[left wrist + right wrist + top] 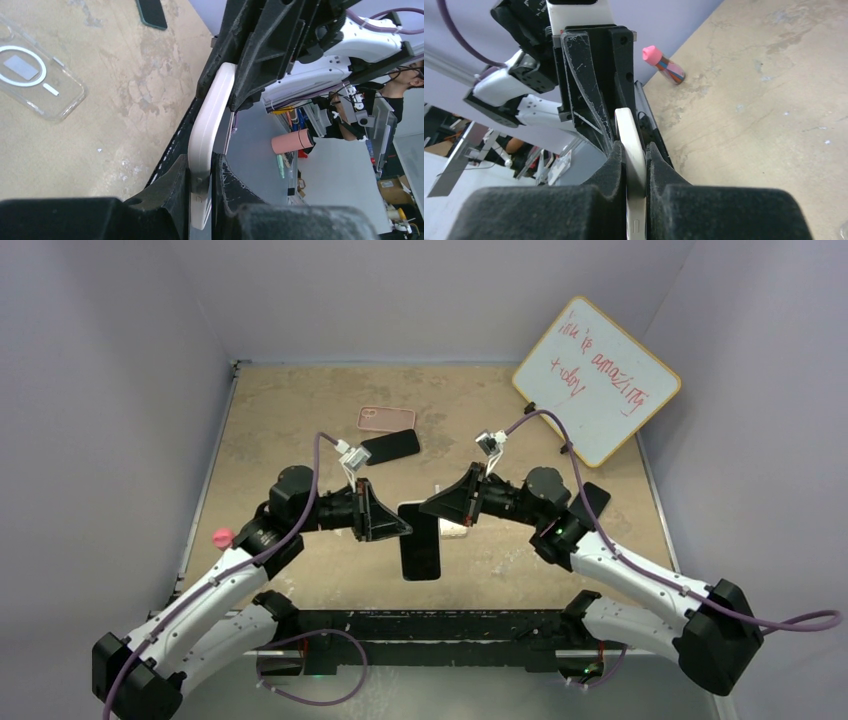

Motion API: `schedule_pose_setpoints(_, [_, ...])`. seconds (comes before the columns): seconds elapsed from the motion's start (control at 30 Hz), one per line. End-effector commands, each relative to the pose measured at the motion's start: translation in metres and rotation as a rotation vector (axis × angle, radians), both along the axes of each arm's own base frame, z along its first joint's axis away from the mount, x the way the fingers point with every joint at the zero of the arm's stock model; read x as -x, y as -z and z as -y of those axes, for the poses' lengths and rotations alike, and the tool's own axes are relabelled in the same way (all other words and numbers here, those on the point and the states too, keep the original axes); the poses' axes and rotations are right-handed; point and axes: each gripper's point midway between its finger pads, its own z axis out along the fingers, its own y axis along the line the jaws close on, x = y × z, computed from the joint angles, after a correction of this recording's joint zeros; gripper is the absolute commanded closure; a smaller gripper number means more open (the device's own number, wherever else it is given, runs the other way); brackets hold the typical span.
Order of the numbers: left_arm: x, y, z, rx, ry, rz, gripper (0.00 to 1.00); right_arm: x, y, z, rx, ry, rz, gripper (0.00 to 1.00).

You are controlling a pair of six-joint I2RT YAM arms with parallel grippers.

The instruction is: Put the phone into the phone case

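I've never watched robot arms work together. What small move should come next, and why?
Probably a gentle squeeze to seat the phone. The left gripper and right gripper are both shut on the white case, and a thin edge beside it looks unseated.

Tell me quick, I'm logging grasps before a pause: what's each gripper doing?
Left gripper: closed on the phone.
Right gripper: closed on the same phone.

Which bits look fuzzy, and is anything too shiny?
Left wrist view: the black fingers at the bottom are blurred, too near the lens. Right wrist view: its fingers blur too, while the phone edge and the table look sharp. Top view: even light, no glare.
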Motion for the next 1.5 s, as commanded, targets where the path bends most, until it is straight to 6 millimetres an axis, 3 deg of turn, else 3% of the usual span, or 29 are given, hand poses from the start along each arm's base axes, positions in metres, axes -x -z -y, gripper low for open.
schedule_pose_setpoints(0.0, [-0.024,0.033,-0.005,-0.133,-0.102,-0.046,1.0,-0.012,-0.018,0.003,-0.046,0.082,0.045,1.0])
schedule_pose_setpoints(0.13, [-0.027,0.03,-0.004,-0.126,-0.112,-0.042,1.0,-0.015,-0.001,0.002,-0.016,0.093,0.007,1.0])
schedule_pose_setpoints(0.17, [-0.028,0.029,-0.004,-0.125,-0.119,-0.041,1.0,-0.017,0.002,0.002,-0.007,0.101,-0.005,0.95])
schedule_pose_setpoints(0.27, [-0.031,0.029,-0.007,-0.136,-0.148,-0.048,1.0,-0.023,0.012,0.007,0.041,0.154,-0.049,0.64])
schedule_pose_setpoints(0.33, [-0.033,0.033,-0.008,-0.15,-0.166,-0.056,1.0,-0.027,0.017,0.013,0.078,0.2,-0.058,0.48])
schedule_pose_setpoints(0.57, [-0.053,0.072,-0.018,-0.302,-0.238,-0.136,1.0,-0.031,0.024,0.032,0.139,0.309,-0.093,0.02])
schedule_pose_setpoints(1.07, [-0.093,0.127,-0.035,-0.342,-0.257,-0.3,1.0,-0.028,0.052,0.052,0.254,0.372,-0.149,0.01])
schedule_pose_setpoints(1.27, [-0.094,0.153,-0.041,-0.38,-0.274,-0.363,1.0,-0.029,0.06,0.054,0.284,0.386,-0.162,0.01])
schedule_pose_setpoints(1.47, [-0.094,0.176,-0.057,-0.486,-0.319,-0.404,0.72,-0.033,0.073,0.056,0.344,0.405,-0.204,0.01])
